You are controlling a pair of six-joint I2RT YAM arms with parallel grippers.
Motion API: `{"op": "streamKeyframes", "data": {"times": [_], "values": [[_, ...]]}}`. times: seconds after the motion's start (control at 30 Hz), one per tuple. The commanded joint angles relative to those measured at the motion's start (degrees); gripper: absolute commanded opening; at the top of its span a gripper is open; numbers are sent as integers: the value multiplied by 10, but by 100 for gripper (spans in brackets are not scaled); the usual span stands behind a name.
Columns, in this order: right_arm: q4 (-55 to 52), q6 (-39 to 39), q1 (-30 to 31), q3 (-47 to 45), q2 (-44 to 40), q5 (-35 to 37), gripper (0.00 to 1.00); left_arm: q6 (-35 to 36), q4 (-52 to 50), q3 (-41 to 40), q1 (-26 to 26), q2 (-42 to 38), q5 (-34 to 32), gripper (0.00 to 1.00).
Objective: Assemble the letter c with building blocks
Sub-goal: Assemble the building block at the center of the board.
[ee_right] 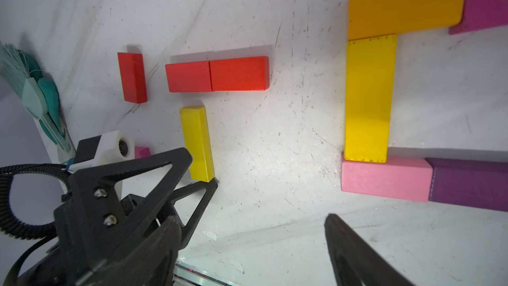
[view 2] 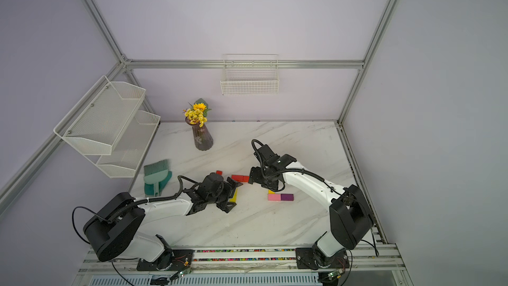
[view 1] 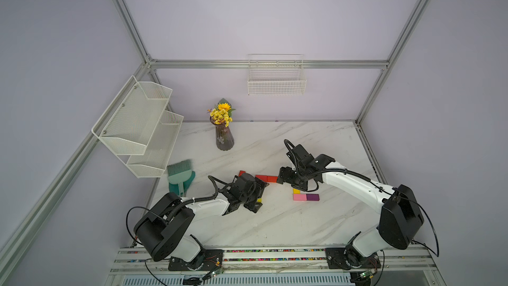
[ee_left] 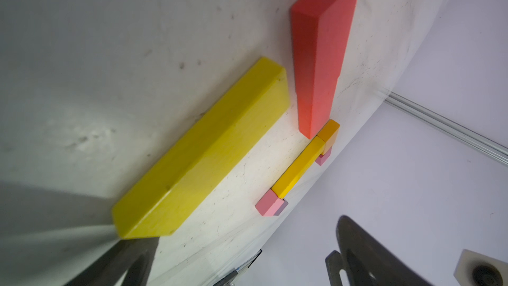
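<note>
Pink block (ee_right: 384,177) and purple block (ee_right: 467,185) lie end to end as the near arm. The yellow spine block (ee_right: 368,100) runs from the pink one to the orange block (ee_right: 404,6) and magenta block (ee_right: 486,1) of the far arm, so the c looks essentially formed. The right gripper (ee_right: 251,220) hovers beside it, jaws apart and empty. The left gripper (view 1: 259,197), spread wide, grasps nothing, one finger beside a loose yellow block (ee_left: 198,155). Beyond lie spare red blocks (ee_right: 217,75), unused.

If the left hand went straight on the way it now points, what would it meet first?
Most likely the loose yellow block: its near end lies right at the open left hand, close beside one finger. Whether it would slip between the fingers or be pushed is unclear.
</note>
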Motion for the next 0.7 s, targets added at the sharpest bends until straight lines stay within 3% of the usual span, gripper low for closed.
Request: {"op": "streamKeyframes", "data": {"times": [0.0,0.3,0.67], "values": [[12,-5,-3,-6,-13,-5,84,1,-15,5,-1,-11,-17,100],[29,1,-5,-15,-6,-14,84,23,-78,7,-1,-61,-23,100],[42,8,-5,-20,-2,-21,85,21,-25,-2,3,-24,-19,100]]}}
